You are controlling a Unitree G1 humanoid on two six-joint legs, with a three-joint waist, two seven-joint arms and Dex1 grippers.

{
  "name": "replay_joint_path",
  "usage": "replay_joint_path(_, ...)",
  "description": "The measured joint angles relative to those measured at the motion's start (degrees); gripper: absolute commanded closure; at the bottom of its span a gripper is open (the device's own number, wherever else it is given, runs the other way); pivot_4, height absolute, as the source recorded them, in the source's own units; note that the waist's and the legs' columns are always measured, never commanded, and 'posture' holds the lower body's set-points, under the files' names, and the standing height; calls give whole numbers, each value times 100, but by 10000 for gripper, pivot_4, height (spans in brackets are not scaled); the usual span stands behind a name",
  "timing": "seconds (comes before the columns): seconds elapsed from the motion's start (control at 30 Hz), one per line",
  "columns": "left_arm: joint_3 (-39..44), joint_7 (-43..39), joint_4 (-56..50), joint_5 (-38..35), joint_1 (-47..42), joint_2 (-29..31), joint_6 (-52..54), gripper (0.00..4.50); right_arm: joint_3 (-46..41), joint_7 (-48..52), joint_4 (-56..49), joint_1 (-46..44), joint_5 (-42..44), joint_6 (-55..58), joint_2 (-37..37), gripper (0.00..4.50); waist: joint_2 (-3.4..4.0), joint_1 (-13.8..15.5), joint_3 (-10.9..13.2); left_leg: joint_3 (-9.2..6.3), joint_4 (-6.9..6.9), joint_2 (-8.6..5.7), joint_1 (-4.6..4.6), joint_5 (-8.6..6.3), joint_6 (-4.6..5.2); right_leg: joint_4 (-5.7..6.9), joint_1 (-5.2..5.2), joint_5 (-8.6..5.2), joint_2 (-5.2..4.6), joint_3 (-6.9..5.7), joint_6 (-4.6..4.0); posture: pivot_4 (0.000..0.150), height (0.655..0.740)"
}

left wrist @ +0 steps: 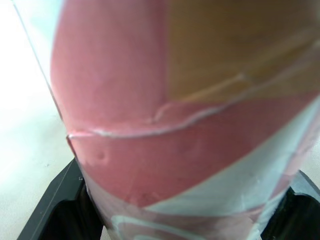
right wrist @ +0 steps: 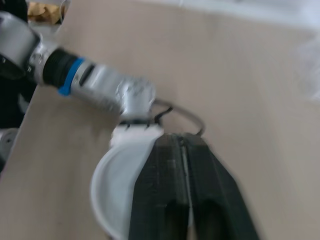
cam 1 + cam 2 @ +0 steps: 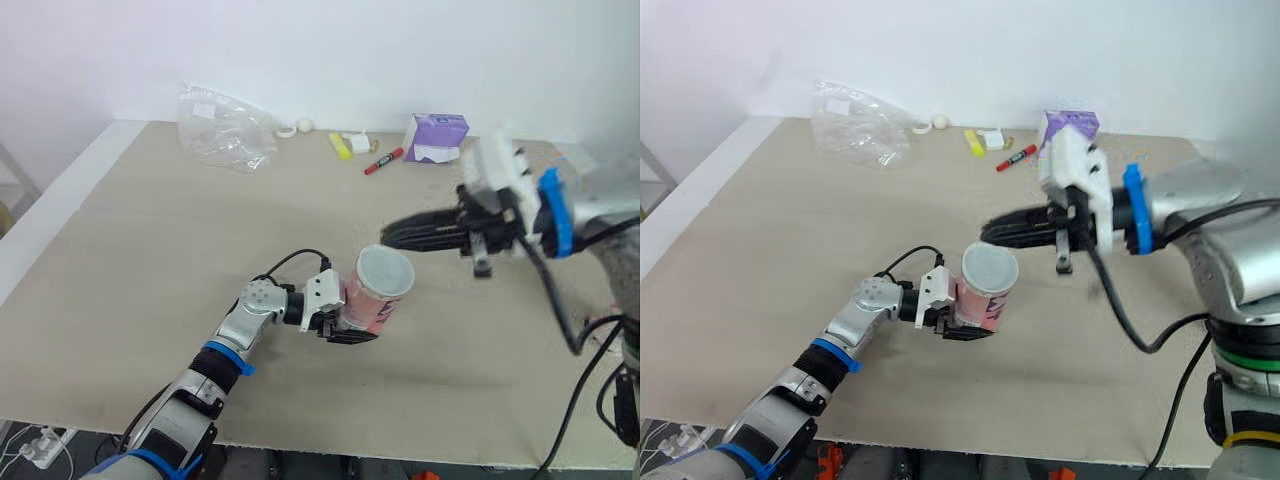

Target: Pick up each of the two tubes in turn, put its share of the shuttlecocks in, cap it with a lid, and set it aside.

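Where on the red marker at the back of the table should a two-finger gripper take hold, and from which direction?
Probably take the red marker across the middle of its barrel, coming down from above. It lies flat on the table, so only its long sides are free. Turn the grip square to its slanted length; the slim barrel suits a narrow pinch.

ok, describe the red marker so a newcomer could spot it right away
Look along the far edge of the beige table, by the wall, to the purple box. The red marker lies flat just to the robot's left of that box. It is the only red item there; the highlighter next along is yellow.
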Motion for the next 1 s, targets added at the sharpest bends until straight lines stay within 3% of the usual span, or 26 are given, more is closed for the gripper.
replay_joint_path(0.33, 6, 37, -57, 0, 57, 7, 18, 11283, 664, -377, -111, 69, -438, -93, 52, 44506, -3, -9, -2, -2, 0, 1, 2, 0, 0, 0, 4, -3, 21, -4, 5, 1500, 7400)
replay_joint_path(0.8, 0, 105, -113, 18, 118, 30, 193, 11283, 935, -394, -252, 301, -995, -644, -116, 44506, -37, -23, -59, -7, -1, 10, 28, -1, -2, -1, 18, -23, 16, -6, 33, 1500, 7400)
replay_joint_path(0.93, -1, 104, -232, 17, 133, 44, 237, 11283, 450, -349, 101, 305, -406, -196, 20, 44506, -38, -22, -49, -7, -1, 10, 8, -1, -1, 0, 8, -3, 13, -6, 1, 1500, 7400)
replay_joint_path(1.0, -1, 106, -337, 15, 165, 55, 260, 11283, -255, -349, 403, 366, 27, 10, 19, 44506, -33, -15, -32, -7, -1, 6, -7, -1, -1, -2, -3, -2, 9, -7, -1, 1500, 7400)
